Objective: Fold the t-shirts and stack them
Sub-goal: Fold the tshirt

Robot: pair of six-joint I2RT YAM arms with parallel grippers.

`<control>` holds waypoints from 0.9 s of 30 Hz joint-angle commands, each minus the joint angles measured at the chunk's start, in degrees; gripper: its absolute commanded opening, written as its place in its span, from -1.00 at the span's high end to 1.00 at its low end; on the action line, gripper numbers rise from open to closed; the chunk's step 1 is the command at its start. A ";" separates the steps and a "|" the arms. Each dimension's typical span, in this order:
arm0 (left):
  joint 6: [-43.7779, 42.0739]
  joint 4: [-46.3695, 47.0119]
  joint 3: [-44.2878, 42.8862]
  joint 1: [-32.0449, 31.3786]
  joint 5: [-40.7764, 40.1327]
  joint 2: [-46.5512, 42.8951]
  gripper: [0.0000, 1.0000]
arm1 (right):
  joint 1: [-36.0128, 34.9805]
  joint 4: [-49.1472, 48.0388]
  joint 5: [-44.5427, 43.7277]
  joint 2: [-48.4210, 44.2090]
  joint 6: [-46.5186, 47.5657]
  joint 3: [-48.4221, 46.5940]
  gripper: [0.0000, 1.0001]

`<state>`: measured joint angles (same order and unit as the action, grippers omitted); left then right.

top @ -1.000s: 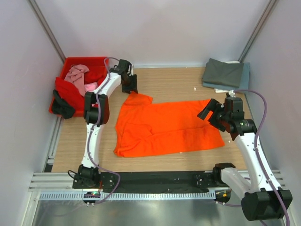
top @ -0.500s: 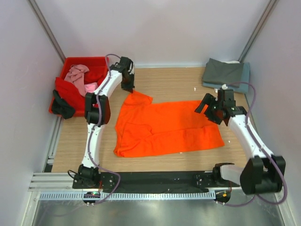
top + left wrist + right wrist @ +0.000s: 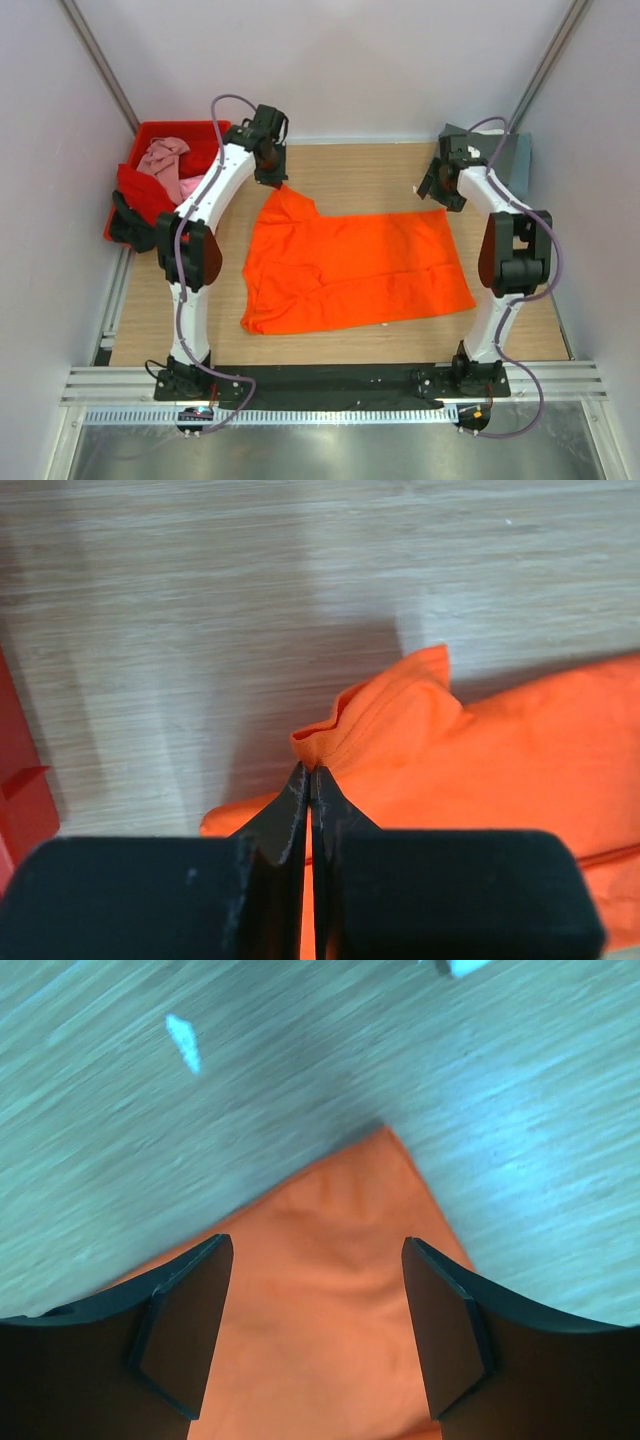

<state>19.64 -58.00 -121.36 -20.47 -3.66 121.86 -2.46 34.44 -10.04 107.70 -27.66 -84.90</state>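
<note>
Red crate (image 3: 150, 131) is at the upper left of the top view, at the far left corner of the table (image 3: 370, 170). In it: a pink shirt (image 3: 163, 158) bunched on top toward the upper side, and a red shirt (image 3: 140, 192) below it, draped over the lower rim. A dark cloth (image 3: 130, 225) hangs at the crate's lower left corner; can't tell if it is a shirt. Upper right of the top view: a folded dark grey shirt (image 3: 500, 150) lies on a slate blue shirt (image 3: 523, 160). Only the blue one's right edge shows, and the right arm covers part of the pile. The orange shirt (image 3: 350, 265) is spread mostly flat mid-table, well apart from both the crate and the pile. Left gripper (image 3: 272, 178) is at its upper left corner. In the left wrist view the left gripper (image 3: 310, 772) has its fingers pressed together, with a fold of orange cloth pinched at the tips. The cloth stands up in a small peak there, with bare wood beyond it and a strip of crate wall at the frame's left edge. Right gripper (image 3: 440, 185) is over the shirt's upper right corner. In the right wrist view the right gripper (image 3: 315, 1245) has its fingers spread wide and grips nothing. The orange corner lies flat on the wood between and below them. White flecks (image 3: 183, 1040) sit on the wood in that frame's upper left.
</note>
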 commanded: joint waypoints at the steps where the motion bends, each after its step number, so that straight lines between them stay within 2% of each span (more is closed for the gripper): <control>1: 0.75 -1.07 0.86 -1.15 -1.44 -2.86 1.00 | 0.26 3.61 -5.07 5.14 2.69 -6.75 -0.48; 3: 0.75 -0.98 1.21 -1.06 -1.61 -3.82 1.00 | 0.44 5.72 -5.60 9.53 2.96 -11.22 -0.45; 7: 0.66 -0.54 2.35 -0.98 -0.47 -4.44 1.00 | 0.44 6.87 -5.51 13.67 2.61 -14.23 -0.40; 11: 0.58 -0.71 2.79 -1.06 0.06 -4.44 1.00 | 0.61 6.43 -6.74 14.82 2.35 -13.89 -0.34; 17: 0.66 -0.54 2.88 -0.89 0.23 -4.53 1.00 | 0.96 4.06 -4.90 15.08 1.73 -10.90 -0.11; 21: 0.58 -0.71 2.88 -0.63 0.15 -4.70 1.00 | 0.96 3.80 -5.34 16.84 2.08 -10.72 0.27; 27: 0.49 -0.28 3.50 -0.62 -0.03 -4.71 1.00 | 1.67 3.97 -6.31 18.16 2.61 -9.93 0.52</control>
<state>19.75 -58.19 -118.37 -21.45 -3.86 120.88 -1.50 38.68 -14.61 124.16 -25.54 -95.55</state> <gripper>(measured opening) 0.005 0.263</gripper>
